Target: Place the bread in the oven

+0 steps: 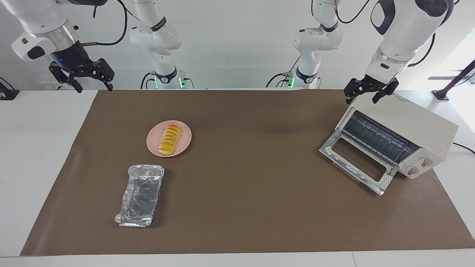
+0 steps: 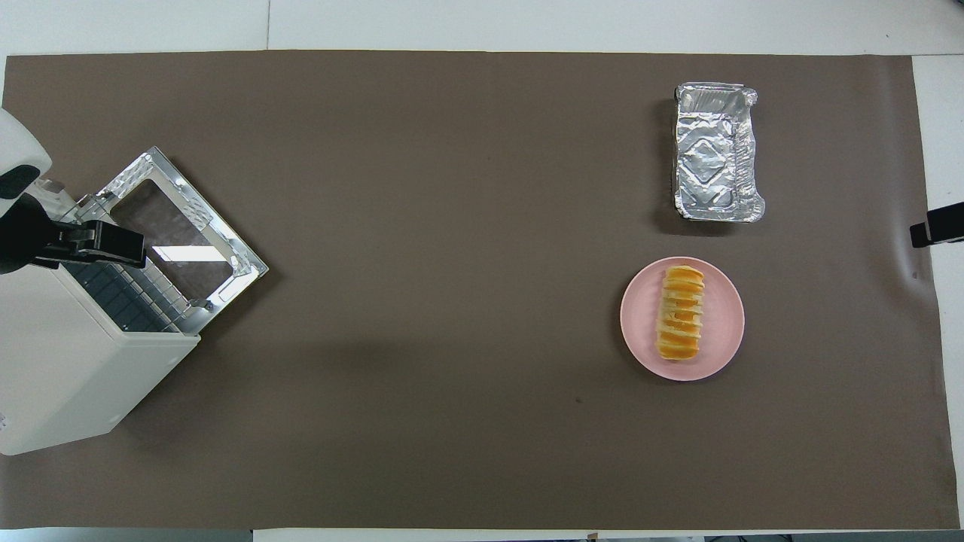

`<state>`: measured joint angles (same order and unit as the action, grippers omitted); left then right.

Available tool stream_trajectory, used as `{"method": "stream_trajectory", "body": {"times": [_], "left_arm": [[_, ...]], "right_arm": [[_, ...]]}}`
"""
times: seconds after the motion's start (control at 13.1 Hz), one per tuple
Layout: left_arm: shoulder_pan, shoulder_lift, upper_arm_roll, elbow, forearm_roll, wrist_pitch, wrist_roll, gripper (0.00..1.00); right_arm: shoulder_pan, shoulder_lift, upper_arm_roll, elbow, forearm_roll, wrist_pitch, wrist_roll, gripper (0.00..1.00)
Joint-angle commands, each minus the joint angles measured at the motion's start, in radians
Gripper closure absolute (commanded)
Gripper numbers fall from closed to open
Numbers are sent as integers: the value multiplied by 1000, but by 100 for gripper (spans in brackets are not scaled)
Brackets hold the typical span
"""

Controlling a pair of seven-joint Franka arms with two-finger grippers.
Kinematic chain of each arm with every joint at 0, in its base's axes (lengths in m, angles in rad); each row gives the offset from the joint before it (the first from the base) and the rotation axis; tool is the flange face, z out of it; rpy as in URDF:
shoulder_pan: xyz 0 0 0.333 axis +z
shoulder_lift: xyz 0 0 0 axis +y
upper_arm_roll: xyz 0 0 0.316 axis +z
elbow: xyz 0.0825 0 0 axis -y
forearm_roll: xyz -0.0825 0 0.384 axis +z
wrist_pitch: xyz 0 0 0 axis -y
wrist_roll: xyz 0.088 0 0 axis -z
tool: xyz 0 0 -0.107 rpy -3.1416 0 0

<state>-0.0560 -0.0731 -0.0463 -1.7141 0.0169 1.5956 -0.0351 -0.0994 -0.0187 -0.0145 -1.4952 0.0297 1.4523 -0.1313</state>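
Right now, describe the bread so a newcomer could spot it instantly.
Start from the brown paper mat covering the table, and go to the right arm's end. There a round pink plate sits nearer to the robots than a crinkled silver foil tray. The bread lies on that plate: a small yellow-orange loaf of ridged, slice-like segments.

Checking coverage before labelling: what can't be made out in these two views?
- Oven inside: the facing view shows only the front of the wire rack; in the overhead view the left gripper covers part of the opening.
- Oven knobs: too small to read their settings; out of sight overhead.
- Right gripper: overhead view's edge cuts off all but a tip.
- Foil tray: glare hides its floor.
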Motion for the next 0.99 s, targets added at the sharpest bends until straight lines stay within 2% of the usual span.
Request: {"method": "stream_trajectory", "body": {"times": [0.0,0.69,0.92], "left_arm": [[11,-1,-4,4,9,6,7,0],[11,1,-4,4,9,6,7,0],[11,1,-4,4,9,6,7,0]], "right_arm": [[-17,-18,4,-22,9,-6,-21,0],[-34,-29,-1,-34,-2,-4,-21,0],[12,-55,8,-97,-5,16,79,0]]}}
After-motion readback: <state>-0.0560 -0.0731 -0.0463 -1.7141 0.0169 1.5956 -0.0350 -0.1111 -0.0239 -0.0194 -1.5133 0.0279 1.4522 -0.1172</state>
